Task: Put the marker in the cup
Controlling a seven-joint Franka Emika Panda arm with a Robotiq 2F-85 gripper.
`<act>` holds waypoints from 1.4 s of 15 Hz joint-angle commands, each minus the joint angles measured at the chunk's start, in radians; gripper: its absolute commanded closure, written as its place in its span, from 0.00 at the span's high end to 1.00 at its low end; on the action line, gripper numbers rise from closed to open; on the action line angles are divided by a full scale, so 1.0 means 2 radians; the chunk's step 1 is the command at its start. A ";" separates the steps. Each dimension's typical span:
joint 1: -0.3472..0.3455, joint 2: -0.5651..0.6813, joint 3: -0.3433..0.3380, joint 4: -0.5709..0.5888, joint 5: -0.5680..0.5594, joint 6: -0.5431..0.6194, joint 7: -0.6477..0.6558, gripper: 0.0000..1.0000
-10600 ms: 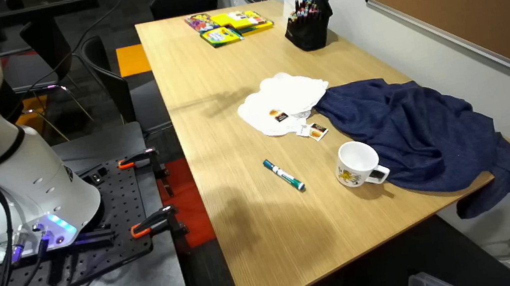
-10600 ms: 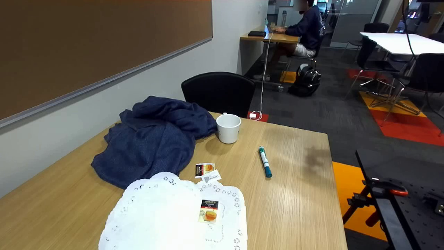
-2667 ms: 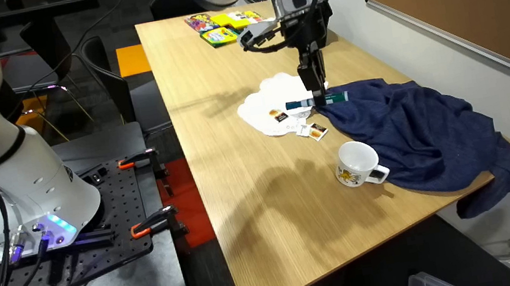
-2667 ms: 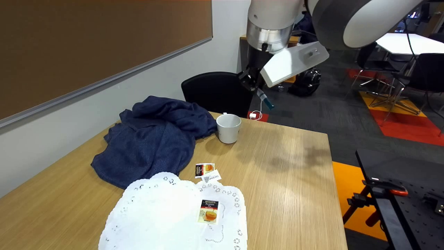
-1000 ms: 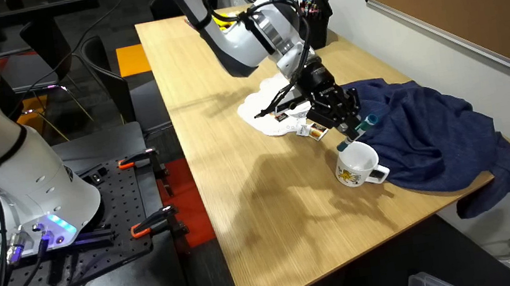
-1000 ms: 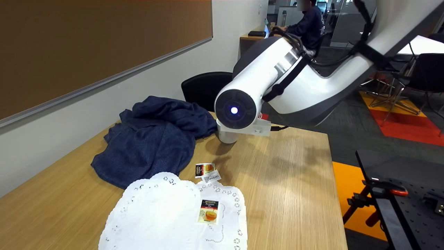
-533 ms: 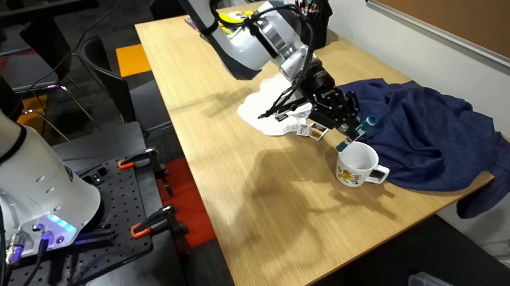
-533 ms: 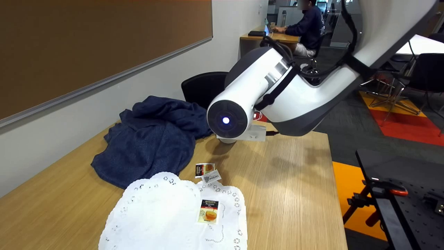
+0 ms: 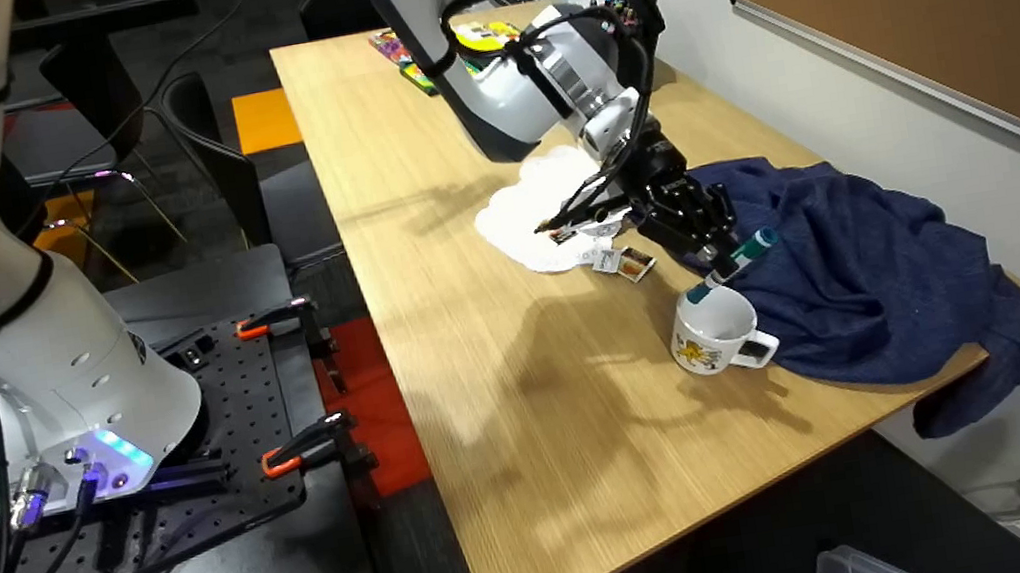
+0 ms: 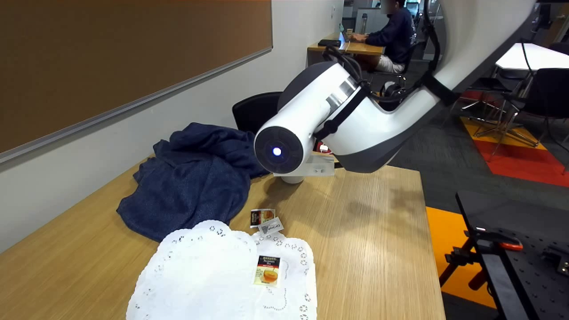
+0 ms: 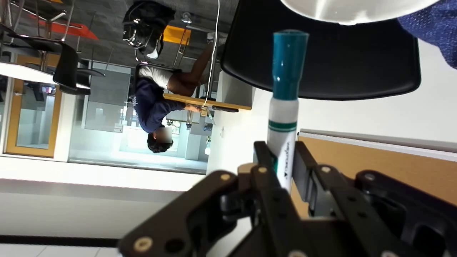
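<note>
Teal-capped marker point(image 11: 284, 114) held at the rim of the mug point(image 9: 722, 354)

In the wrist view, the jaws were closed against the marker's white barrel, its cap toward the mug.

In an exterior view, the slanted marker's lower end overlapped the rim; contact was unclear. The mug stood near a short edge of the worktop point(image 9: 460, 355), beside a navy cloth point(image 9: 862, 274).

In an exterior view, the arm point(image 10: 378, 129) hid marker, jaws and most of the mug.

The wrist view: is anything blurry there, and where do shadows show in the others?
Wrist view: the claw looks soft toward the lower edge, the marker crisper; both exterior views: soft-edged dark shadows lie across the table.
</note>
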 commanded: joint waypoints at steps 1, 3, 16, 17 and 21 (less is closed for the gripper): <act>-0.008 0.015 0.003 0.027 -0.007 0.003 -0.031 0.47; -0.009 0.020 0.003 0.034 -0.006 0.004 -0.042 0.62; 0.005 -0.097 0.014 -0.044 0.003 -0.005 -0.039 1.00; 0.005 -0.114 0.017 -0.055 0.006 -0.006 -0.041 1.00; 0.003 -0.182 0.029 -0.098 0.024 0.007 -0.062 1.00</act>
